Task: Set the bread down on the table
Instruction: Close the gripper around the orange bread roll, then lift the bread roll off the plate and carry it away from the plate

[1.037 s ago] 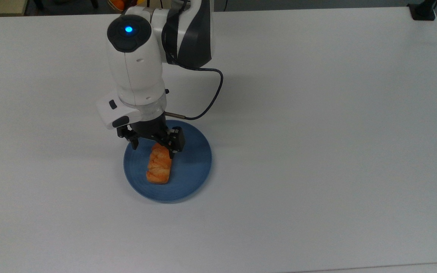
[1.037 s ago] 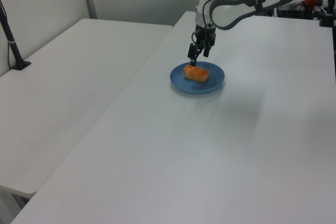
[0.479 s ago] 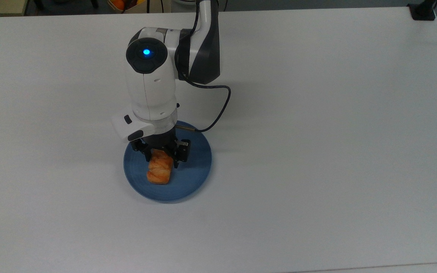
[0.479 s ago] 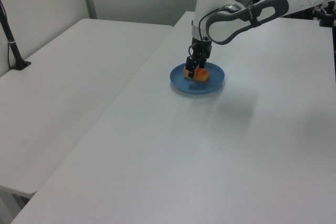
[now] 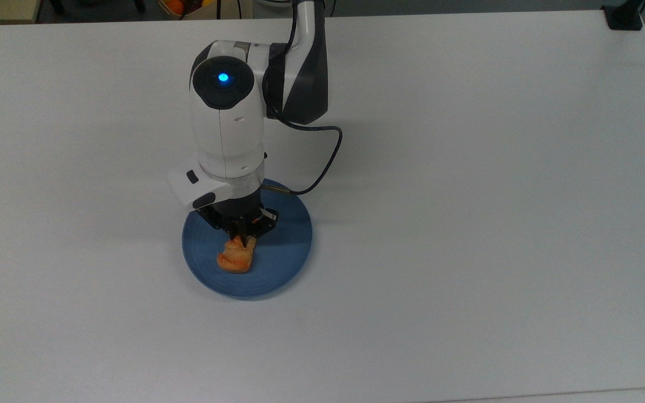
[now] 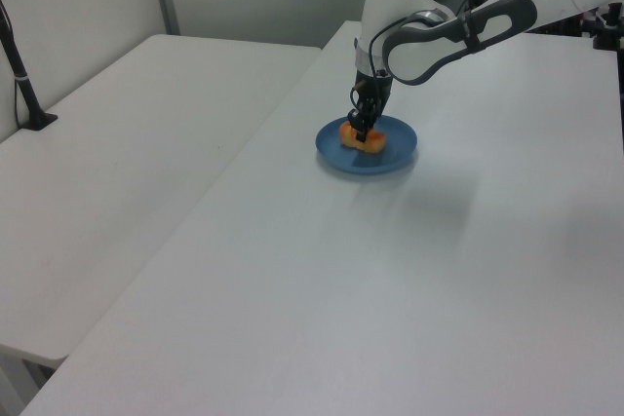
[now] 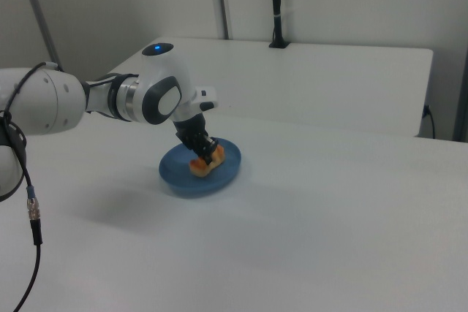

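Note:
The orange-brown bread [image 5: 235, 257] [image 6: 362, 138] [image 7: 203, 166] lies on a round blue plate [image 5: 283, 252] [image 6: 398, 148] [image 7: 172, 173] on the white table [image 5: 468, 196] [image 6: 341, 289] [image 7: 329, 239]. My gripper [image 5: 242, 236] [image 6: 362, 131] [image 7: 205, 154] points straight down over the plate and is shut on the bread's middle, pinching it narrow between the black fingers. The bread's near end still rests on the plate.
A black cable [image 5: 322, 162] loops from the wrist to the top view's right of the arm. A second white table [image 6: 127, 163] adjoins on the left view's left, with a black post [image 6: 24, 85] on it. Open tabletop surrounds the plate.
The arm came down over the plate and the open fingers closed on the bread's middle, squeezing it narrower.

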Tool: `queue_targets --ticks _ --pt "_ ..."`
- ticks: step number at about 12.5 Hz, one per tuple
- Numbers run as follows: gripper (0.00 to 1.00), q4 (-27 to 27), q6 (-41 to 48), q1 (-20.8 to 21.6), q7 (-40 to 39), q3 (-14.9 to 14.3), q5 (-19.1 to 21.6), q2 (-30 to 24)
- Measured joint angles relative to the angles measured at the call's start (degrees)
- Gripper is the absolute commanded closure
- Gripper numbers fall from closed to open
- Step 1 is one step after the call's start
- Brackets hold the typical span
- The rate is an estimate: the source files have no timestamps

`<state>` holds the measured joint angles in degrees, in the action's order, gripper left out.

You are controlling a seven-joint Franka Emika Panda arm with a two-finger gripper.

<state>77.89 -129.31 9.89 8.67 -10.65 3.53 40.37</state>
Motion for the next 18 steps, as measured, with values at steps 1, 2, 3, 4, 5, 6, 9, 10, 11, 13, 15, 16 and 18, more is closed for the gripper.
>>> queue_targets --ticks 1,2,3,4,5,6,9,10,11,13,15,16,18 --pt "1.0 0.0 0.0 0.0 0.0 0.0 -0.5 0.0" --pt "1.0 0.0 0.0 0.1 0.0 0.0 -1.0 0.0" --pt "1.0 0.0 0.0 0.1 -0.1 0.0 -1.3 0.0" --pt "1.0 0.0 -0.1 0.1 -0.1 0.0 -1.5 0.0" --pt "1.0 -0.1 -0.2 0.1 -0.2 0.0 -1.6 -0.1" --pt "1.0 -0.3 -0.2 0.1 -0.3 0.0 -1.6 -0.4" --pt "1.0 -0.7 -0.2 0.1 -0.4 -0.1 -1.6 -2.9" --pt "1.0 -0.4 0.1 0.1 -0.7 -0.1 -1.6 -4.4" --pt "1.0 -0.1 1.0 0.0 -1.2 -0.2 -1.6 -6.0" --pt "1.0 1.0 5.2 -0.1 -3.7 -1.0 -1.6 -10.2" --pt "1.0 1.6 11.2 -0.1 -8.4 -4.6 -0.3 -14.5" --pt "1.0 1.9 13.2 0.0 -10.7 -6.6 0.7 -15.8" --pt "1.0 2.3 16.4 0.0 -16.3 -11.7 3.0 -17.8"
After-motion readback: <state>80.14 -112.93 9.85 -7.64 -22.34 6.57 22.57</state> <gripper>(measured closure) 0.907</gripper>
